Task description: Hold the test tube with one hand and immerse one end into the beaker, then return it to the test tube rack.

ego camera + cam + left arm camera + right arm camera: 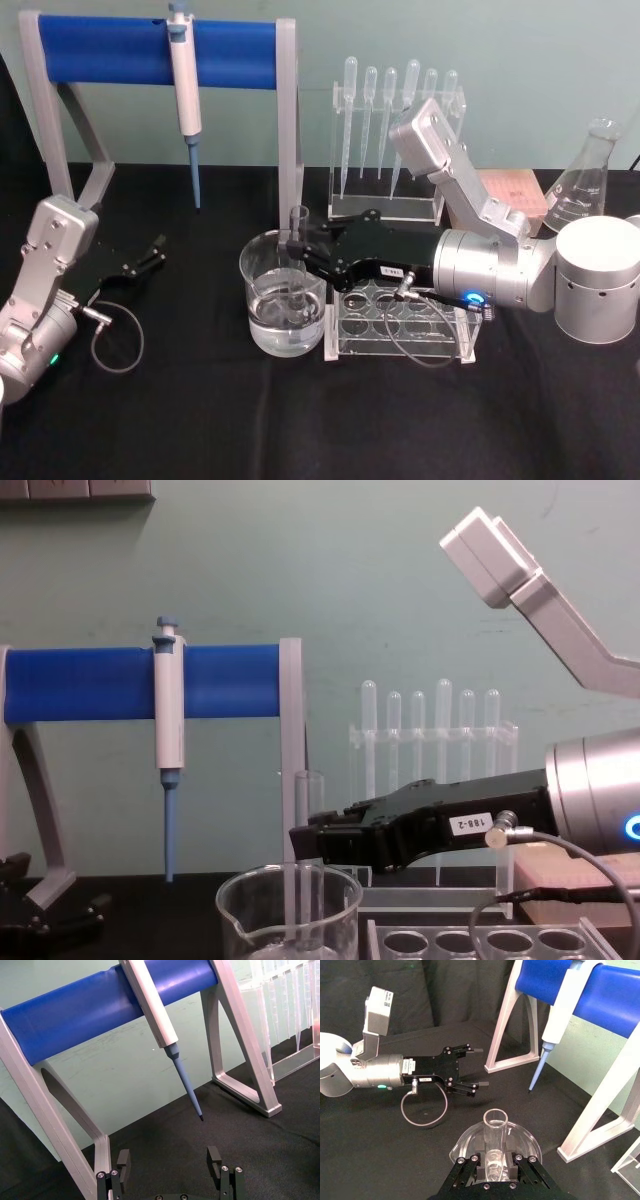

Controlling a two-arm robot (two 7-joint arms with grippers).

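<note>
Right gripper (297,243), reaching in from the right, is clamped on the test tube (298,222) and holds it upright, lower end inside the beaker (256,290), just left of the test tube rack (452,338). Left gripper (154,252) sits well apart at the left, fingers spread and grasping nothing.

Black table (200,420) with beaker (255,290), rack (360,325)

A small white label (468,823) on the black body of the right pincer (303,842) carried dark print that seemed to read "188-2", though the first digits were uncertain. Two white labels (409,1065) on the left pincer (481,1067) were too small to read, as were the graduation marks on the flask (583,190).
</note>
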